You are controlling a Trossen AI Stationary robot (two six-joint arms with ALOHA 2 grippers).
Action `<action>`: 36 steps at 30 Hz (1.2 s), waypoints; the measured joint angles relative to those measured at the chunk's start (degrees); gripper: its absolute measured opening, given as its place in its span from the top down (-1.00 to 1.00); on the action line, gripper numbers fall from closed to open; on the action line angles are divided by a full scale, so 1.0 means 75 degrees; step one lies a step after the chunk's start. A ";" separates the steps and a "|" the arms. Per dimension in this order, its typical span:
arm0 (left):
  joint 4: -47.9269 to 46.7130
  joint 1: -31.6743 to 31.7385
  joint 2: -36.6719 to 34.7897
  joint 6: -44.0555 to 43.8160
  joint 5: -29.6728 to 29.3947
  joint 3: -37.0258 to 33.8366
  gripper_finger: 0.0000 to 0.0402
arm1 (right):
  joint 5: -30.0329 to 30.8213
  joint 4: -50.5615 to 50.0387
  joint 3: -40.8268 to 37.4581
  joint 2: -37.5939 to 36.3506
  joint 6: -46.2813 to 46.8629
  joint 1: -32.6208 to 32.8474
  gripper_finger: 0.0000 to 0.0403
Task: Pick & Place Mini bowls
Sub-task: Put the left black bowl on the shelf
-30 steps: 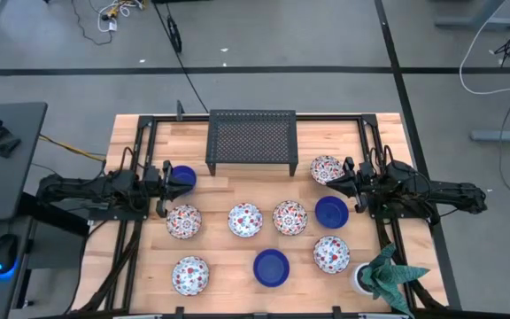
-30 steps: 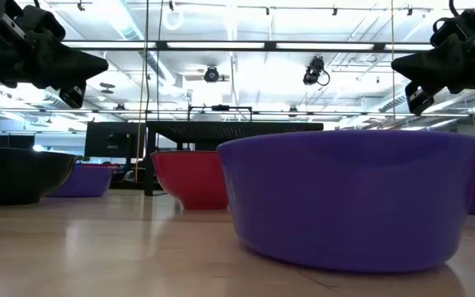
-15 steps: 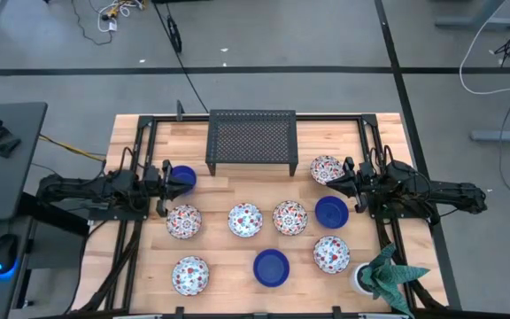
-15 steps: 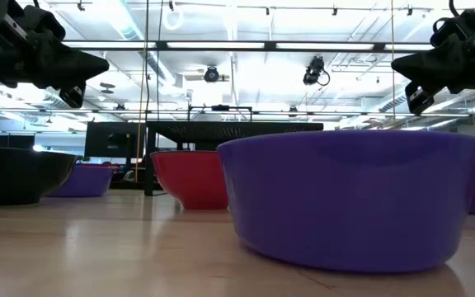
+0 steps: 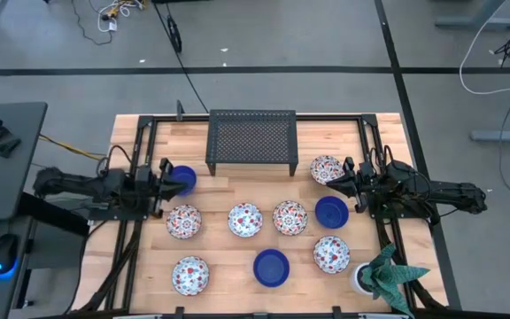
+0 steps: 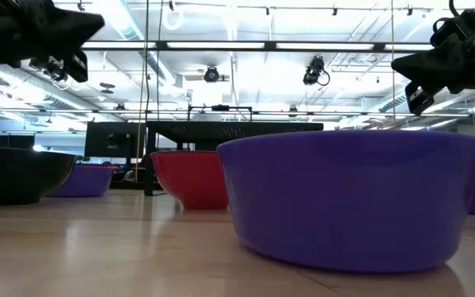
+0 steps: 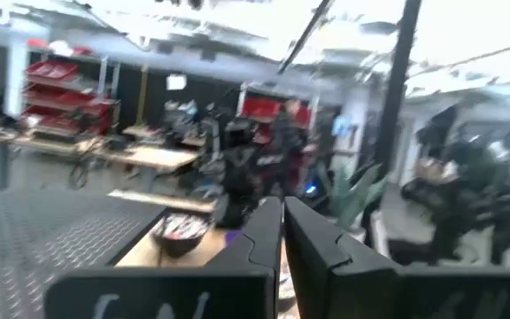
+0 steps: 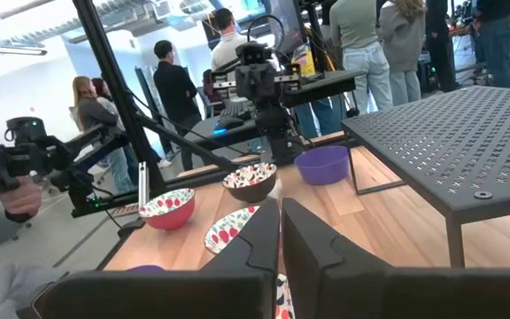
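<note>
Nothing looks placed yet, by my reading: all nine bowls sit loose on the table (image 5: 237,257) and neither arm carries one. Nearest the front edge lie a patterned bowl (image 5: 189,274), a blue bowl (image 5: 271,267) and another patterned bowl (image 5: 331,253), with a potted plant (image 5: 386,273) at the corner. Behind them runs a row of three patterned bowls (image 5: 244,220) and a second blue bowl (image 5: 331,211). Farther back, the left gripper (image 5: 160,177) hangs beside a third blue bowl (image 5: 182,177), its fingers pressed together on nothing; the right gripper (image 5: 347,175), fingers likewise together and empty, sits just beside a patterned bowl (image 5: 326,168). At the far edge stands a black mesh rack (image 5: 251,138), possibly the destination, though that is unclear.
</note>
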 joint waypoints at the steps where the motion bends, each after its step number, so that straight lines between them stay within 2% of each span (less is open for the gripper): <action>1: -0.0056 -0.0146 0.0267 0.0103 -0.0234 0.0051 0.94 | 0.0000 -0.0003 0.0000 -0.0002 0.0003 0.0001 0.90; 6: -0.0142 -0.0933 0.1876 0.0471 -0.1151 0.0758 0.97 | 0.0000 0.0000 0.0000 -0.0002 0.0000 0.0000 0.90; 11: -0.1001 -0.1691 0.3411 0.0460 -0.1930 0.1820 0.98 | 0.0000 0.0000 0.0000 -0.0002 0.0000 -0.0002 0.90; 15: -0.2536 -0.2283 0.4486 -0.0045 -0.2393 0.2983 0.98 | 0.0000 0.0000 -0.0001 -0.0002 0.0002 0.0001 0.90; 19: -0.4422 -0.2789 0.5546 -0.1033 -0.2606 0.4356 0.98 | 0.0000 0.0000 0.0000 0.0000 0.0000 -0.0002 0.90; 22: -0.5998 -0.3085 0.6342 -0.1828 -0.2441 0.5427 0.95 | 0.0000 0.0000 -0.0003 0.0001 0.0000 -0.0002 0.90; 29: -0.9669 -0.3687 0.8065 -0.3914 -0.1143 0.7575 0.80 | 0.0000 0.0000 -0.0001 0.0000 0.0000 0.0001 0.90; 32: -1.0487 -0.4059 0.8572 -0.4573 -0.0789 0.7956 0.71 | 0.0000 0.0000 -0.0003 -0.0002 0.0000 -0.0002 0.90; 36: -1.0924 -0.4597 0.8902 -0.5390 -0.0541 0.7875 0.54 | -0.0002 0.0000 -0.0001 0.0001 0.0000 0.0001 0.90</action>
